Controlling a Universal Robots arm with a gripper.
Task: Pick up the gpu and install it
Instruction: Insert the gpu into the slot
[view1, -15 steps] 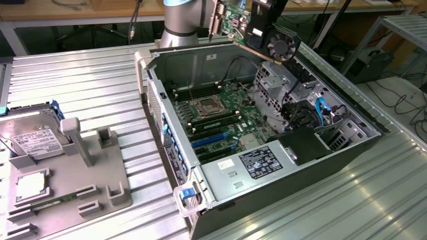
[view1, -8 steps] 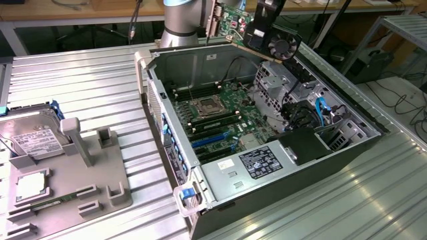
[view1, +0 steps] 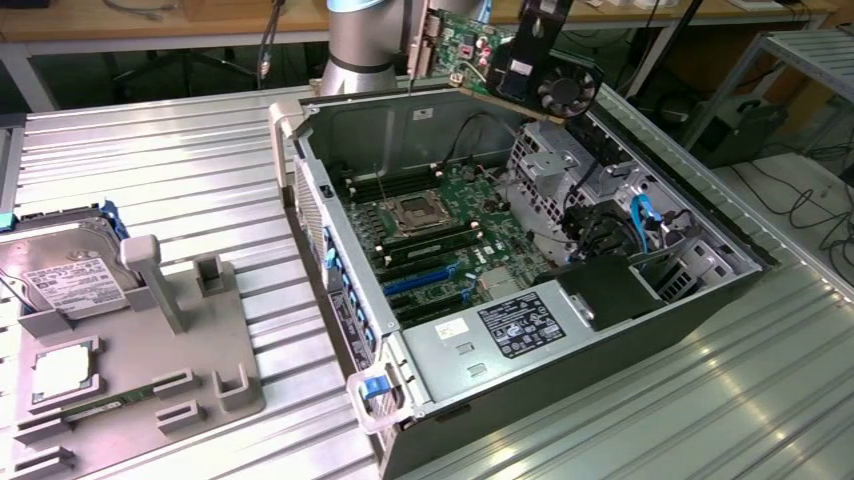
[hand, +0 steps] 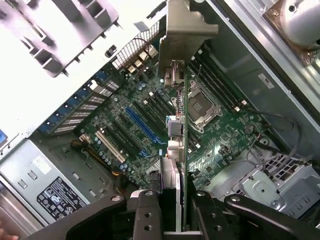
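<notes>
The gpu (view1: 478, 50) is a green circuit card with a black fan (view1: 570, 88) and a pale metal bracket (view1: 434, 40) at one short end. It hangs tilted above the far rim of the open computer case (view1: 667, 300). My gripper (view1: 531, 62) is shut on it. From the wrist I see the gpu (hand: 183, 115) edge-on between my fingers (hand: 150, 212), bracket (hand: 186, 30) farthest from me. Below it lies the motherboard (hand: 225, 135) with its blue slot (hand: 142, 125) and cpu socket (hand: 199, 106). The card is well above the board and touches no slot.
On the exterior view's left, a grey fixture (view1: 147, 350) holds a silver hard drive (view1: 67, 280) and a cpu chip (view1: 60, 372). Inside the case are the power supply (view1: 514, 325), the drive cage (view1: 561, 160) and loose cables (view1: 638, 225). The ribbed metal table (view1: 174, 170) surrounds the case.
</notes>
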